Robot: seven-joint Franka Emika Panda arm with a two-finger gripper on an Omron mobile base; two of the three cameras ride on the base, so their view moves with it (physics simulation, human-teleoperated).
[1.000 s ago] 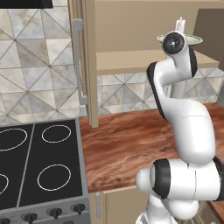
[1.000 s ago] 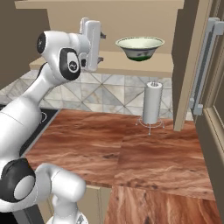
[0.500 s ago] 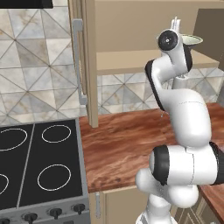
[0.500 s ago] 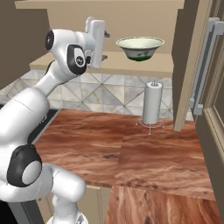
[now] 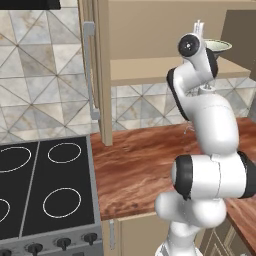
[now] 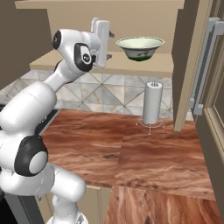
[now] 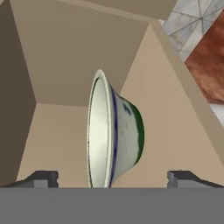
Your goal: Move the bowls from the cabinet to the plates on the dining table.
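The arm is reaching high toward the open cabinet (image 6: 131,65), its gripper (image 7: 111,177) levelled at the shelf, fingers (image 7: 41,178) spread wide and holding nothing. The pale green-white bowl (image 6: 140,47) is sitting upright on the shelf, mouth facing up. A paper-towel roll (image 6: 152,104) is standing below on the counter (image 6: 144,153), right of the arm.

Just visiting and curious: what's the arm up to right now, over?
Jaws open, empty, level with the bowl. Bowl sits on the cabinet shelf, not yet touched. Nothing between gripper and bowl.
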